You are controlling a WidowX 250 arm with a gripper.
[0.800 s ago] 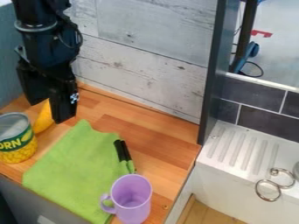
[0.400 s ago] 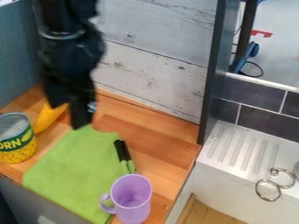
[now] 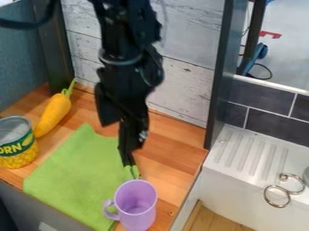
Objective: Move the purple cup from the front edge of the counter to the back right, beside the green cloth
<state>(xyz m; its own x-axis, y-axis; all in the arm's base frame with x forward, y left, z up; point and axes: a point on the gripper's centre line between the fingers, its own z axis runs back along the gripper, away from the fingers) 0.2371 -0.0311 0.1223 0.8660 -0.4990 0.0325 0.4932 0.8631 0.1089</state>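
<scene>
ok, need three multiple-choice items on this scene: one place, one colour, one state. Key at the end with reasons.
1. Where in the view is the pincer?
A) At the sink
B) At the far right corner of the cloth
C) At the can

2. What colour is that cloth?
A) Green
B) Red
C) White

3. How does the mug stand?
A) On its side
B) Upside down
C) Upright

Key:
1. B: the arm comes down from the top edge and its end shows at that corner, well to the side of both the can and the sink.
2. A: the cloth's whole visible surface is plain green.
3. C: its open rim faces up, with its base below.
</scene>
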